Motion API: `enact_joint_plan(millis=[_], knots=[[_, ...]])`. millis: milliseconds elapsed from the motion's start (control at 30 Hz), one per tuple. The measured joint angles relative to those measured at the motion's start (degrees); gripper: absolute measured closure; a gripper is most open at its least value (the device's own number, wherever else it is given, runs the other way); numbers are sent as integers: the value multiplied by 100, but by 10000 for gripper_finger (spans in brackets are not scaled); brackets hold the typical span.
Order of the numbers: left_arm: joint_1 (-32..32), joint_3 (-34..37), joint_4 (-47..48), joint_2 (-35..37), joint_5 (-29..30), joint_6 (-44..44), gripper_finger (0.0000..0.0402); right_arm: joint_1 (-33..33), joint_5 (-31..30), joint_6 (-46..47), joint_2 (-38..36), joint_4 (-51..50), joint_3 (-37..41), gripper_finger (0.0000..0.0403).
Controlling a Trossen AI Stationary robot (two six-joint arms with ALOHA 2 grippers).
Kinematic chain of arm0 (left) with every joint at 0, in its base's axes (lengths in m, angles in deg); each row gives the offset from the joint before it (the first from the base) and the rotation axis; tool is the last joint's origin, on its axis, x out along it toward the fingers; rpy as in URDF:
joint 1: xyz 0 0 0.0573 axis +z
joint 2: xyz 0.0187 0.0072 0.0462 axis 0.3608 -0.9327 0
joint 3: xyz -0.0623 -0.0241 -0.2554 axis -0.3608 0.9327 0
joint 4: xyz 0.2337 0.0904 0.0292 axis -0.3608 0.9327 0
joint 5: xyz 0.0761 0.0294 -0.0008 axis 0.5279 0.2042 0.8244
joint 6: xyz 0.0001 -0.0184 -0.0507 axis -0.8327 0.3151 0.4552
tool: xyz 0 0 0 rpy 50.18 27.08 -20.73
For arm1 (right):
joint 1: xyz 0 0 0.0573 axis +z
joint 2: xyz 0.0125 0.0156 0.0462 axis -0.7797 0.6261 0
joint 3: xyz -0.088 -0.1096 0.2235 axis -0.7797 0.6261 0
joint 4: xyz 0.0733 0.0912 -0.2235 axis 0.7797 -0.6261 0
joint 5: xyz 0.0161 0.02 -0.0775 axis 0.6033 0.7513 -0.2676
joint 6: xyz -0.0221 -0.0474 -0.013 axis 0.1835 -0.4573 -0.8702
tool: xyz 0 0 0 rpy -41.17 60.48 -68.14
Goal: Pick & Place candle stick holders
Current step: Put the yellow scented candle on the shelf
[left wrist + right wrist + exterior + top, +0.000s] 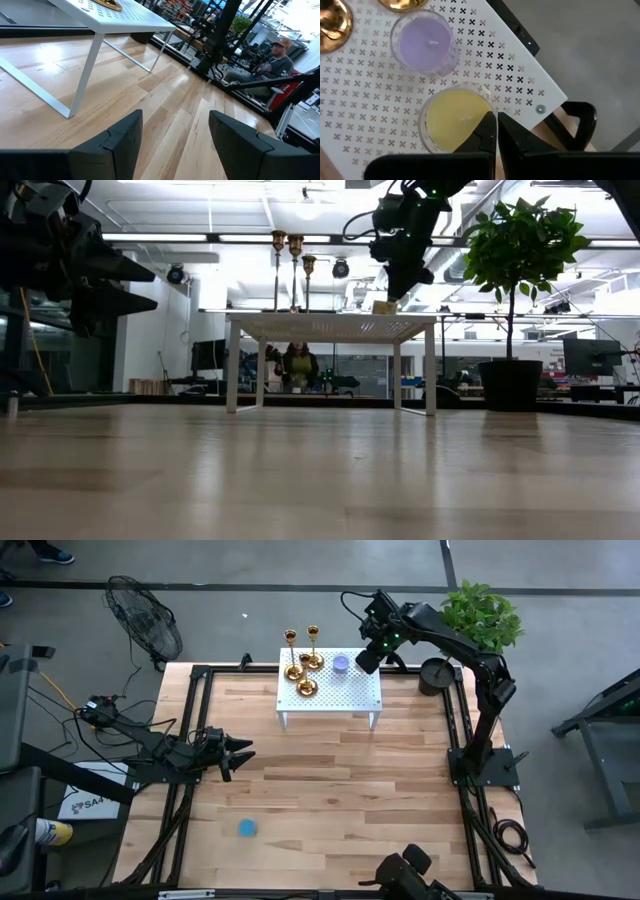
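Three gold candle stick holders [305, 662] stand on their round bases on the left half of a small white perforated table [355, 692]; they also show in the low view [293, 270]. A purple candle [426, 41] and a yellow candle in a clear glass [451, 120] stand on the same table to their right. My right gripper [497, 125] is over the table's far right part [367, 660], shut at the yellow candle's rim. My left gripper [243, 752] is open and empty, well above the wooden table's left part. My right gripper comes from above, pointing down, at the yellow candle's glass rim [489, 101] on the side toward the white table's right edge. One finger [482, 132] is over the wax inside the glass, the other just outside it. The glass stands upright on the white table [385, 307].
A blue disc [247, 828] lies on the wooden table near its front. A potted plant [482, 615] and a dark pot [436, 673] stand at the far right, a fan [145, 618] at the far left. People sit beyond the table [280, 55].
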Motion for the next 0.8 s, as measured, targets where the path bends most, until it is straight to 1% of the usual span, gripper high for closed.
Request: enact_joint_plan(millis=[367, 600, 800], knots=[[0, -1, 2, 0, -1, 1, 176, 24, 52, 759, 2, 0, 0, 403], [0, -1, 1, 0, -1, 0, 176, 171, -163, 1098, 17, 91, 0, 403], [0, -1, 1, 2, -1, 0, 176, 267, -227, 1515, 20, 60, 0, 403]])
